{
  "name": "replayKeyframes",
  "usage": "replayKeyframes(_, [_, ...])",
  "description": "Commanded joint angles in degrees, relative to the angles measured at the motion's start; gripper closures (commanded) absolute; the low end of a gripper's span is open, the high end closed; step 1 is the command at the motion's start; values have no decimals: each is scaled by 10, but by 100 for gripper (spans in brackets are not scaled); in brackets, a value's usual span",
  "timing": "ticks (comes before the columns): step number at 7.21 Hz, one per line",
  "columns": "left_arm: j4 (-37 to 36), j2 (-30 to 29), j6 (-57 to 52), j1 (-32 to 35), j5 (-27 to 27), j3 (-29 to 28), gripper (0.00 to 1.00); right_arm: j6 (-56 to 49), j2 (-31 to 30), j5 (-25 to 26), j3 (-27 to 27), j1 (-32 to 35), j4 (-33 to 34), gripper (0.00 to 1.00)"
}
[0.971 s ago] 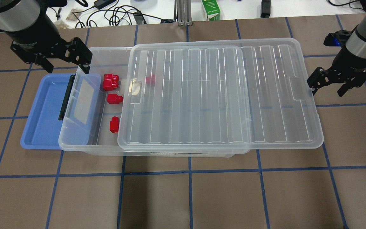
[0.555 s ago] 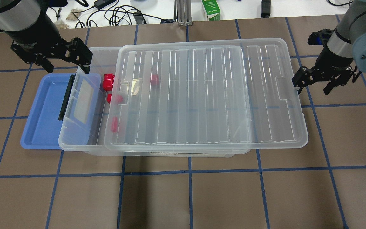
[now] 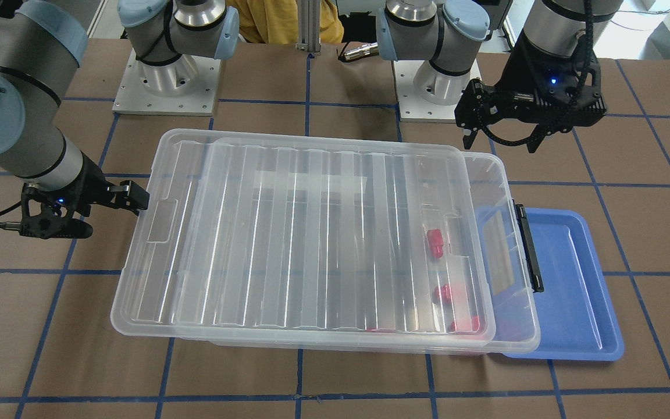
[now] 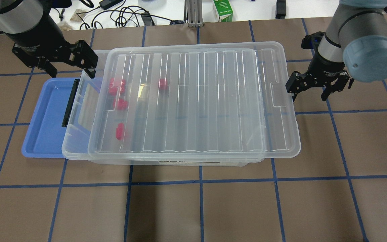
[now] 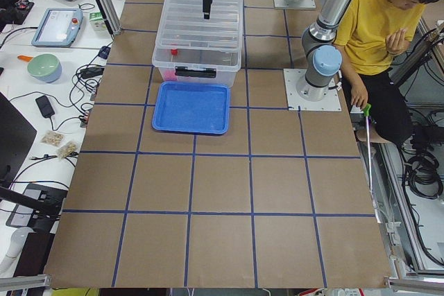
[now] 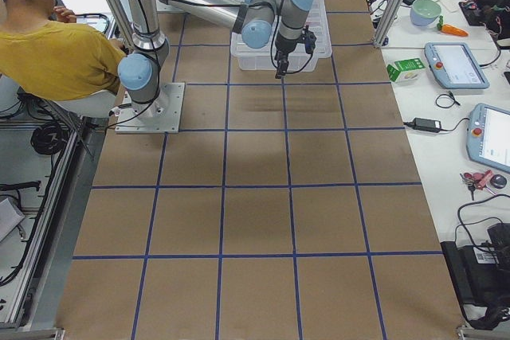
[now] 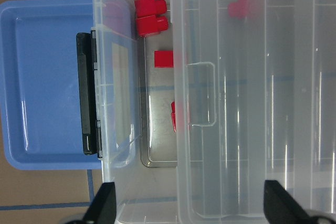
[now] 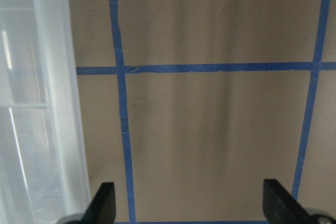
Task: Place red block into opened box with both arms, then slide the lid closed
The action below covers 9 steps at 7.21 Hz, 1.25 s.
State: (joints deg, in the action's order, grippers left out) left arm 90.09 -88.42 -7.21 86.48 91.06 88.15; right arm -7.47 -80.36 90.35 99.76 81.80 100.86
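The lid (image 4: pixel 193 101) covers most of the box (image 4: pixel 79 134), whose end overlaps a blue tray (image 4: pixel 45 117); left claw (image 4: pixel 71 69) and right claw (image 4: pixel 307 94) gape wide, empty.

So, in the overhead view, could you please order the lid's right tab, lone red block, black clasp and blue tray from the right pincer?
1. Lid's tab, right end, beside the right pincer.
2. Lone red block, under the lid, left of centre.
3. Black clasp, on the box's left end.
4. Blue tray, far left, beyond the clasp.
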Motion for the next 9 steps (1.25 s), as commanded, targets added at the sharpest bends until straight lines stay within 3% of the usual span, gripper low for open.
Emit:
replayKeyframes(1, [0,0,0,0,0,0,0,16,0,0,0,19,1,0])
replayKeyframes(9, [0,0,0,0,0,1,0,17,2,-17,2,37,7,0])
